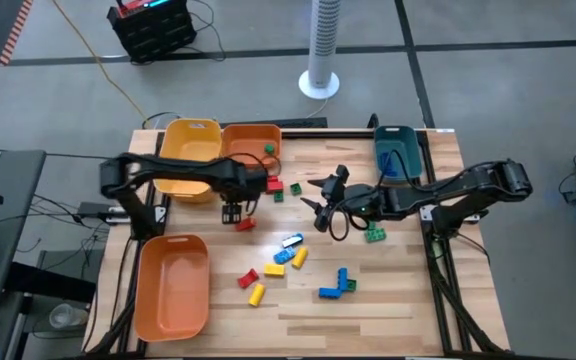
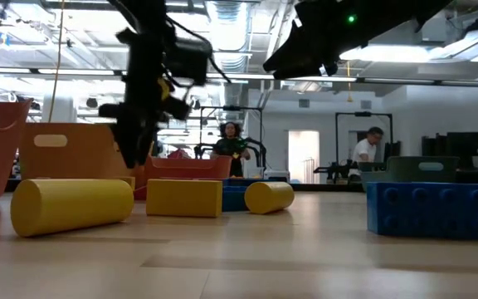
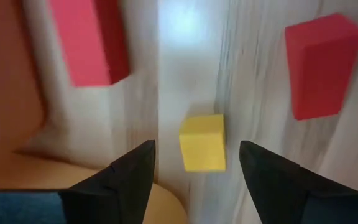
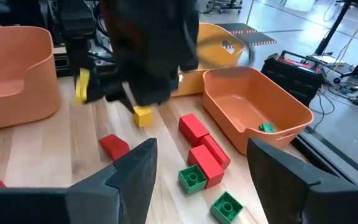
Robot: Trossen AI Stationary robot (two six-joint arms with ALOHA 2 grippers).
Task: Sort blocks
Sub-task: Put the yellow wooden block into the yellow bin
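- The left pincer (image 1: pixel 232 211) is seen poised above the wooden tabletop (image 1: pixel 388 300), just in front of the yellow bin (image 1: pixel 190 158) and the orange bin (image 1: pixel 252 150) at the far edge.
- Its fingers (image 3: pixel 126 180) are held apart, and nothing is clamped between them; in the left wrist view a small yellow block (image 3: pixel 202 142) is framed in the gap, lying on the wood below.
- Two red blocks (image 3: pixel 89 40) are seen farther off on either side of that yellow block, apart from it.
- The right pincer (image 1: pixel 318 205) is held near the middle of the tabletop with its fingers spread wide and empty, pointed toward the left arm.
- A green block (image 4: pixel 266 127) is seen lying inside the orange bin.
- Red and green blocks (image 4: pixel 199 163) are clustered on the wood just beside that bin.
- Yellow, blue and red blocks (image 1: pixel 290 262) are scattered nearer the front edge, with one green block (image 1: pixel 375 235) under the right arm.
- A second orange bin (image 1: pixel 173 285) is set at the front left, and a teal bin (image 1: pixel 398 150) at the far right.
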